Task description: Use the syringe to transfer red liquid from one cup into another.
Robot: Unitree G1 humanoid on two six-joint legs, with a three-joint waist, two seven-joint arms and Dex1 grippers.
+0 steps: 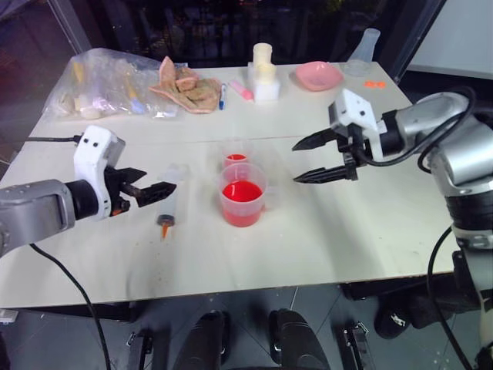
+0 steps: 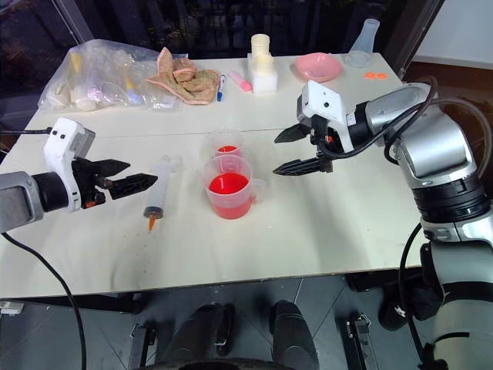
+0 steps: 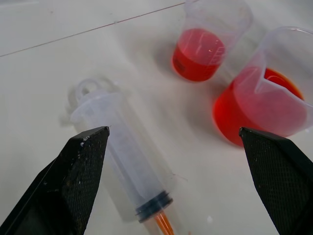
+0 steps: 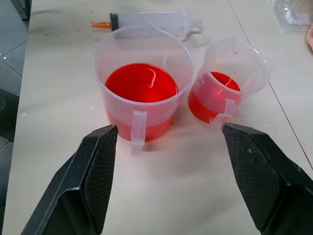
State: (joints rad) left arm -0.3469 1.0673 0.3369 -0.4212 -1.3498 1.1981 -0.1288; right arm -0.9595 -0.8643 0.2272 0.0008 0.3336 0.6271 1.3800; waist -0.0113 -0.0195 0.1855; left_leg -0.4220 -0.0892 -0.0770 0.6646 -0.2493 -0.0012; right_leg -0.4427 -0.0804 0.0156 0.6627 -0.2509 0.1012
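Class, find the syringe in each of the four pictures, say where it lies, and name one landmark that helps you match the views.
Left eye view: the syringe lies on the table, left of the big cup.
Right eye view: left of the big cup, orange tip toward the near edge.
Left wrist view: lower middle, beside one black finger.
Right wrist view: top, behind the big cup.
Shared landmark: the big cup of red liquid.

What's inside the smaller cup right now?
The smaller cup holds red liquid filling roughly its lower part, a lower level than in the wide handled cup beside it. Nothing else shows in it; its base is covered by the liquid.
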